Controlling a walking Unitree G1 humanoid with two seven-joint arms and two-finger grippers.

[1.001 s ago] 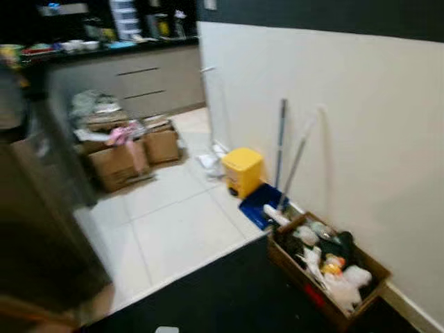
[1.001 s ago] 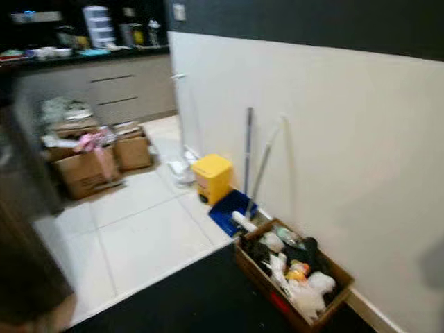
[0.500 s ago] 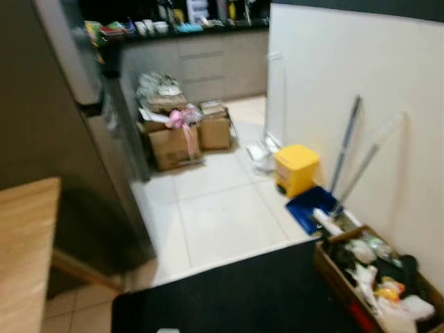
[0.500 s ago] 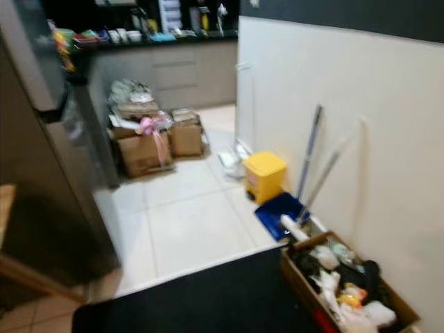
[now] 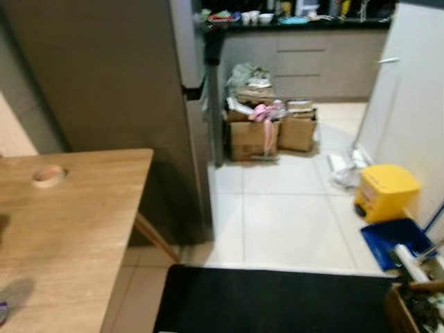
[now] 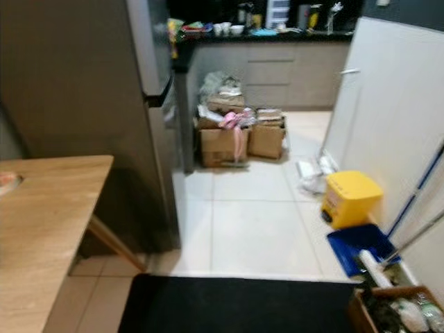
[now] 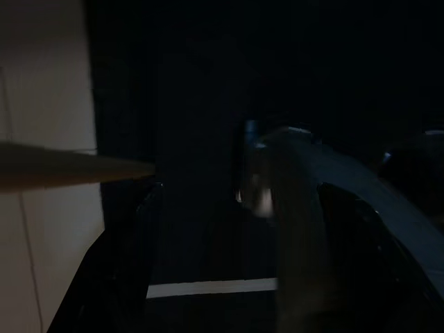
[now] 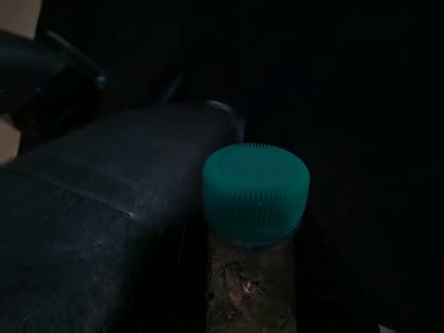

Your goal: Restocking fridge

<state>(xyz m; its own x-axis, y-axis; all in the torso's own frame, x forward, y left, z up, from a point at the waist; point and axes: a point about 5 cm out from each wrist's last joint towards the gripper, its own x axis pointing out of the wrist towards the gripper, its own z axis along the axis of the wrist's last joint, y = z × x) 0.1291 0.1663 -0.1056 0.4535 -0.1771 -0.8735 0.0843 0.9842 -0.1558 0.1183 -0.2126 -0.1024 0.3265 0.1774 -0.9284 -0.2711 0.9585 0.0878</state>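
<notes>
Head views. I faced the tall grey fridge [image 5: 125,90] side-on, its doors shut as far as I could see; a wooden table [image 5: 76,229] stood at my left, touching or just beside the fridge's flank, with a roll of tape [image 5: 47,175] lying on it. A black mat [image 5: 270,302] lay on the tiled floor before me. Beyond the fridge sat cardboard boxes [image 5: 267,132] heaped with bags, and behind them a kitchen counter [image 5: 298,21] carrying cups. To my right: a yellow bin [image 5: 385,193], a blue dustpan [image 5: 394,241], and the corner of an open box of oddments [image 6: 399,312].

Left wrist view. Very dark. My left gripper [image 7: 229,277] hung idle over the dark mat beside the pale floor; whether its fingers stood apart or together, I could not tell.

Right wrist view. Dark too. A bottle with a green ribbed cap [image 8: 255,191] stood upright between the black fingers [image 8: 104,215] of my right gripper [image 8: 253,277], one finger pressed along its side; I judged it clamped there.

Step in hand, by my judgement: carrying the bottle to the fridge. The next move called for stepping round to the fridge's front and getting a door open, likely with the free left gripper, while keeping the bottle upright.
</notes>
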